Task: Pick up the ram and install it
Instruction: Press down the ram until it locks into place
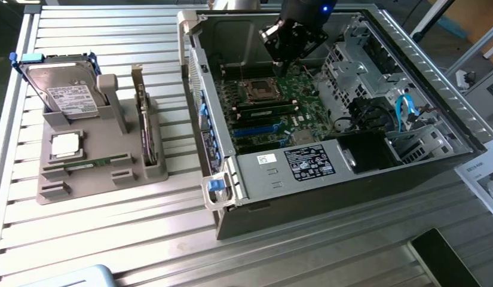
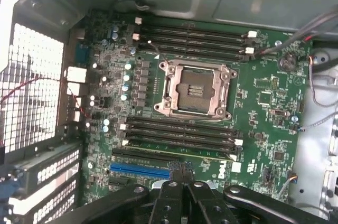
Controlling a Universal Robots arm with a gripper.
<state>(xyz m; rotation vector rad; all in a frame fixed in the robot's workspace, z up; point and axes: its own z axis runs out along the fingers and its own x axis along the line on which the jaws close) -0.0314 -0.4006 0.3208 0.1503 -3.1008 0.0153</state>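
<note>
The open computer case (image 1: 437, 119) lies at 3 o'clock of the grey parts tray (image 1: 86, 173) in the exterior view, its motherboard (image 1: 270, 128) exposed. The gripper (image 1: 284, 58) hangs inside the case at about 12 o'clock of the bare CPU socket (image 1: 257, 89), with its fingers pressed together and nothing between them.

A green ram (image 1: 266, 111) stands in a slot at 6 o'clock of the socket. In the wrist view this stick (image 2: 206, 155) sits in the slot nearest the fingertips (image 2: 174, 184). A second green stick (image 1: 98, 162) stands on edge in the tray, at 6 o'clock of the hard drive (image 1: 67, 92).

The risks, as I judge them:

- I cannot tell whether both end latches have closed. A push on one spot could seat one end and leave the other raised.
- The closed fingers meet a very thin top edge, so a small offset could make them slip onto the neighbouring slots or the small board parts.
- The socket is uncovered and close by, so a sideways drift could bend its contacts.
</note>
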